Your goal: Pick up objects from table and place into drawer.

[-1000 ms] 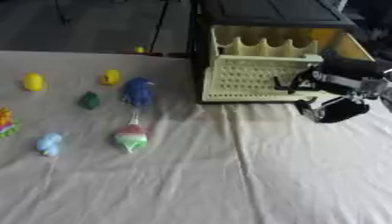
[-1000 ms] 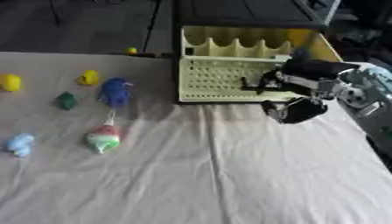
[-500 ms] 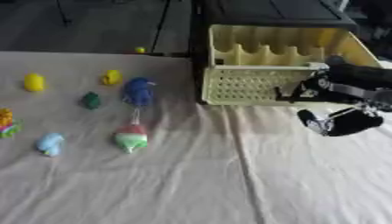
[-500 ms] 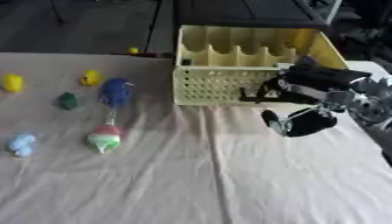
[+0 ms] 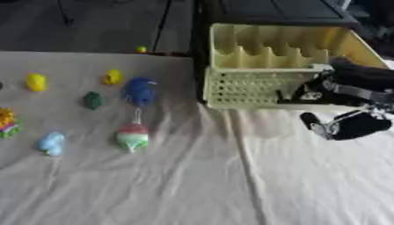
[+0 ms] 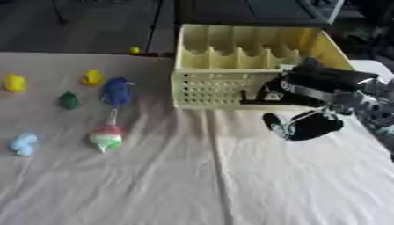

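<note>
Several small toys lie at the cloth's left, well apart from the yellow drawer — bare cloth between. Right hand hangs before the drawer's front edge, fingers curled on it.

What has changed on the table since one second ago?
The pale yellow drawer has slid out toward the robot, drawn by the right hand curled on its front edge. The toys on the cloth, such as the blue toy, stayed where they were.

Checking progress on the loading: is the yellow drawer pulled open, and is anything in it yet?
Open: the yellow drawer sticks out from the dark cabinet, its divided compartments exposed. No toy shows inside.
</note>
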{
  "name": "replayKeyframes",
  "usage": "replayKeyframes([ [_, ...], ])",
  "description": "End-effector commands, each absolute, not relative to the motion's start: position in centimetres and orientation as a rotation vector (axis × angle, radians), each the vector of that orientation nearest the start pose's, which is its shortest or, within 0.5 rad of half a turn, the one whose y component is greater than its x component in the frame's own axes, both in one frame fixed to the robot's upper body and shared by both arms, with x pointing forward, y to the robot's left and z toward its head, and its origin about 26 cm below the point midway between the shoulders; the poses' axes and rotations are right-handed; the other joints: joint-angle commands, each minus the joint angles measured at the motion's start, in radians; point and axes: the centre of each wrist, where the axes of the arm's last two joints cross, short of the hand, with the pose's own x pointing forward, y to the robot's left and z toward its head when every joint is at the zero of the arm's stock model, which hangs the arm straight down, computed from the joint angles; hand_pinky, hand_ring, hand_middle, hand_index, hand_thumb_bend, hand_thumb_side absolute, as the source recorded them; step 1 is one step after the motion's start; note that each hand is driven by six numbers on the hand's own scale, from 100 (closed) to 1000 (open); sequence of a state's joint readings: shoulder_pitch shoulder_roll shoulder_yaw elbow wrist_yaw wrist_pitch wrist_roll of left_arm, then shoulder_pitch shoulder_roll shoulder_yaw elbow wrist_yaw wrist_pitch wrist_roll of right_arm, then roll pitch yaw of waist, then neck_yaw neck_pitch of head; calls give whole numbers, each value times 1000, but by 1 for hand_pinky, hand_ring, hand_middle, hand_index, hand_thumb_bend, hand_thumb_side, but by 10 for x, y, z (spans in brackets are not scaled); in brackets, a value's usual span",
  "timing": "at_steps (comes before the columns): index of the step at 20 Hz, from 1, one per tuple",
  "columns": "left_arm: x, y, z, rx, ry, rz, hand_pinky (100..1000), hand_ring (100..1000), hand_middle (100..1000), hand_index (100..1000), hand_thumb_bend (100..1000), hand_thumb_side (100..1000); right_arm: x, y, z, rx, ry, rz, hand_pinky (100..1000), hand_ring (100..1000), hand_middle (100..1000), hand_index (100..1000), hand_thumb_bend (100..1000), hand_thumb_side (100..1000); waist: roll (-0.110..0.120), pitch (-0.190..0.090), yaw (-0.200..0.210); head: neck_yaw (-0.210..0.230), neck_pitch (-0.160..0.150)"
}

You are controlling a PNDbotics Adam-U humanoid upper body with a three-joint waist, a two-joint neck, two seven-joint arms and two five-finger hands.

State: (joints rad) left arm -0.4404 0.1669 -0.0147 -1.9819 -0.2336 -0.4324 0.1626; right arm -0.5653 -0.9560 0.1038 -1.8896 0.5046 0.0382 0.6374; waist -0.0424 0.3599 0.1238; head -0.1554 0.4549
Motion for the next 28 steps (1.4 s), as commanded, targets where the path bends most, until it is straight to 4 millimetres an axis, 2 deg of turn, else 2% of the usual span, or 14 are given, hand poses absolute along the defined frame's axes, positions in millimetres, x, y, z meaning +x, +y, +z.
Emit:
replayKeyframes([
  [1,310,217,232,-266,3355,269,695,760,781,967,195,933,305,-312,329,-1017,-1547,1626,100,107,100,957,100,323,1,-23,-3,2,1],
  [4,310,217,232,-267,3356,268,695,760,781,967,194,934,305,-312,324,-986,-1560,1612,100,109,100,985,100,323,1,-22,-4,2,3],
  [18,310,219,231,-283,3359,264,695,760,781,966,193,936,287,-310,326,-916,-1635,1633,100,100,100,967,100,320,1,-25,-18,8,8],
  [24,310,219,231,-288,3359,258,695,760,782,966,194,933,286,-318,329,-874,-1783,1568,100,100,100,959,100,329,5,-23,-20,15,-3],
  [28,310,221,232,-303,3352,247,695,761,783,966,198,927,283,-326,334,-805,-2043,1407,100,100,100,934,100,315,10,-21,-22,29,-10],
])
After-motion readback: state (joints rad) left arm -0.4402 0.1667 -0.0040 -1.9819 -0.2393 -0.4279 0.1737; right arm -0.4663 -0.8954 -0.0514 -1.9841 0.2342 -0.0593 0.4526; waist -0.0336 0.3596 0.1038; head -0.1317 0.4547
